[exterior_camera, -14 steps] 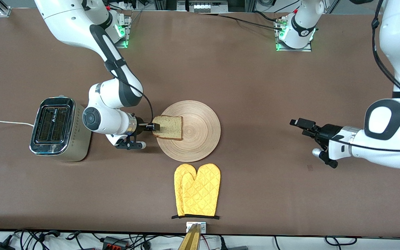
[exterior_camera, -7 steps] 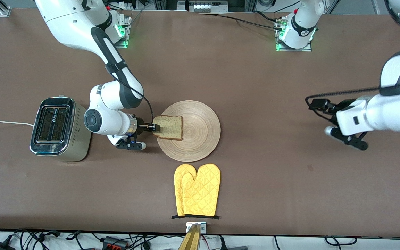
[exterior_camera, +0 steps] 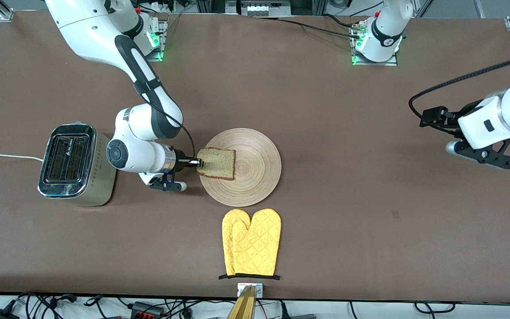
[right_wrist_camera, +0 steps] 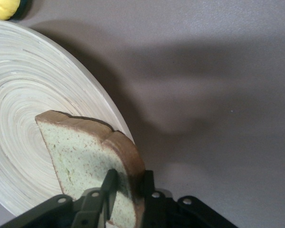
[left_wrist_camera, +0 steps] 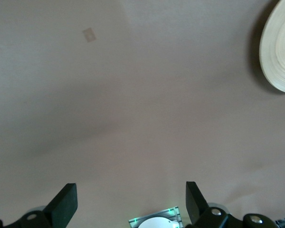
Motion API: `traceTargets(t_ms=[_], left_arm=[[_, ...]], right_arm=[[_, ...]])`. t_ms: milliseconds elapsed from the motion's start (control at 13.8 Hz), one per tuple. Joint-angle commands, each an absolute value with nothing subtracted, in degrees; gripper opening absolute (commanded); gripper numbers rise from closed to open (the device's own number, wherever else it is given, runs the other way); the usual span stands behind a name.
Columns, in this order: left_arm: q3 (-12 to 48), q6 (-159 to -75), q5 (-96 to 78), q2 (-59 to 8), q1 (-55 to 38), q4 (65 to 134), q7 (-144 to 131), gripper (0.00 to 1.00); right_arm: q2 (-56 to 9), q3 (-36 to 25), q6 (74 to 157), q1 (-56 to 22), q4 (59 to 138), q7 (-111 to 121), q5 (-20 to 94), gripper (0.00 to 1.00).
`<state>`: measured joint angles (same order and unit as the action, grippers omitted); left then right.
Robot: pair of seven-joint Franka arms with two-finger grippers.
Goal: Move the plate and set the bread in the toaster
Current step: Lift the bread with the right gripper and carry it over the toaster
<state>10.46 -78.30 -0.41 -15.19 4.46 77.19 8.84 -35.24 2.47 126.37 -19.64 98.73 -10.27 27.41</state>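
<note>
Beside the toaster (exterior_camera: 77, 165), the right claw (exterior_camera: 194, 163) pinches the bread (exterior_camera: 216, 163) on the plate (exterior_camera: 255, 186). Left claw (left_wrist_camera: 128, 202) rises spread over bare surface (left_wrist_camera: 133, 95). Up close, fingers (right_wrist_camera: 109, 183) squeeze the crust; toasting remains.

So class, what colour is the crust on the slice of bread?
Dark brown around the bread's pale tan-green crumb; the right wrist view shows it best.
</note>
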Motion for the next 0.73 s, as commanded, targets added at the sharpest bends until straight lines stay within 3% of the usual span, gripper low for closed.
traceTargets(t_ms=[0,218,436,653], left_arm=[[4.94,-86.54,0.09,-5.05,-0.51,90.47,5.99,1.0],[0.27,-94.2,0.0,-0.71,-2.9,96.15,-0.61,1.0],[-0.88,-96.86,0.0,0.69,-2.99,97.38,-0.26,1.0],[-0.44,-97.29,-0.26,1.14,-2.9,97.47,-0.18,1.0]], right_arm=[[-35.77,2.2,125.86,-19.86,97.65,-9.23,28.74,0.15],[-35.6,2.2,125.86,-19.78,97.65,-9.05,28.48,0.0],[-34.98,2.2,125.34,-20.04,96.77,-9.4,28.3,0.0],[-32.18,1.85,118.77,-19.69,93.88,-9.49,28.13,0.0]])
